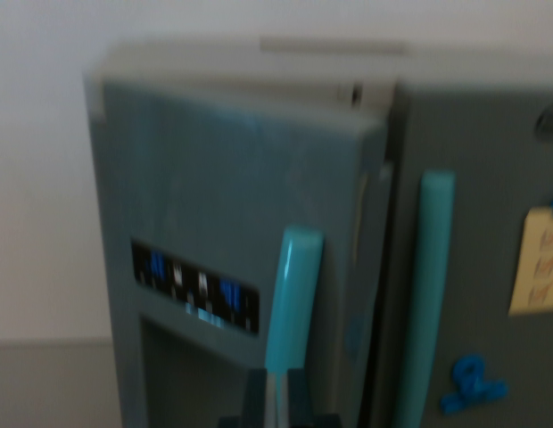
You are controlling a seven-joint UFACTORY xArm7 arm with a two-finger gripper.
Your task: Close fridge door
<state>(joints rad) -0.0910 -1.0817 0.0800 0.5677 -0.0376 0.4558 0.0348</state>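
A: Where does the fridge stand in the wrist view?

B: It fills most of the frame. The left door (pixel 232 232), the one with the dark dispenser panel (pixel 194 287) at about eight o'clock from centre, hangs ajar. Its free edge swings out toward the camera, and its top edge sits apart from the cabinet top (pixel 259 67) behind it.

A: And the other door?

B: The right door (pixel 491 152) at three o'clock looks flush with the cabinet. It carries a teal handle (pixel 430 294), a pale note (pixel 537 263) and blue magnets (pixel 471 385) down at four o'clock.

A: What about the gripper?

B: Only a dark bit of it (pixel 278 406) shows at six o'clock, right at the bottom edge, just under the left door's teal handle (pixel 293 299). The picture is blurred, so I cannot tell whether its fingers are spread or closed, nor whether they touch the handle.

A: How far along is the job, then?

B: Not done. A dark gap (pixel 376 267) runs between the two doors at about four o'clock from centre, and the left door is clearly angled out. I judge it roughly part-way shut, though the blur makes the angle hard to read.

A: What is left?

B: Pushing that left door inward until its face lines up with the right one and the gap closes. The gripper looks well placed near the handle for that push.
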